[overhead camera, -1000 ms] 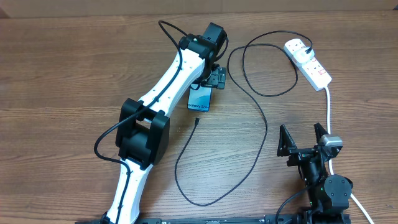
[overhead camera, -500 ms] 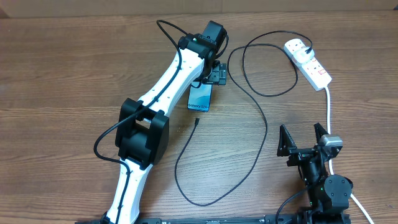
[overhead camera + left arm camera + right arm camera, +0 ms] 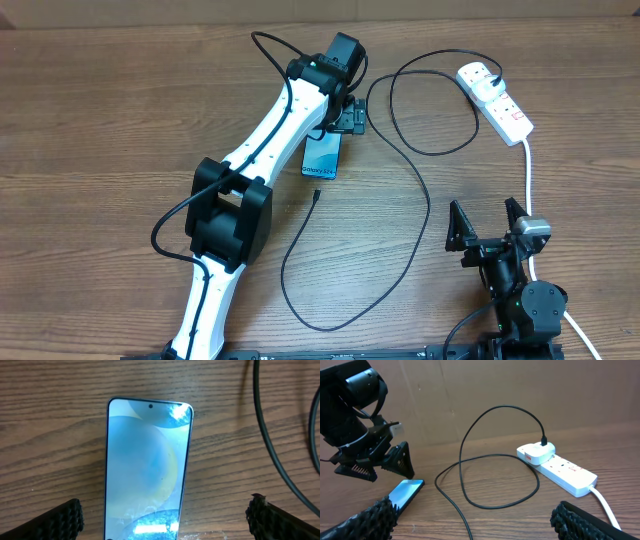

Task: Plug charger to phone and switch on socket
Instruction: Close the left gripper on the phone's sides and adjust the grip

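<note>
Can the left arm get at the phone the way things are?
Probably yes: the left gripper hangs open over the phone, a finger on each side, nothing between; the charger cable lies off to one side.

**One legible line, on the phone screen**

From the overhead camera I can read a single line of lettering on the phone [image 3: 322, 158]. It runs across the screen at its 6 o'clock end and begins with "Galaxy". The few characters after that word start with "S24". My left wrist camera looks straight down on the same screen, but there I see only blue wallpaper and glare, no letters. The socket [image 3: 497, 100], toward 2 o'clock in the overhead view, carries red marks, none legible as text.
</note>
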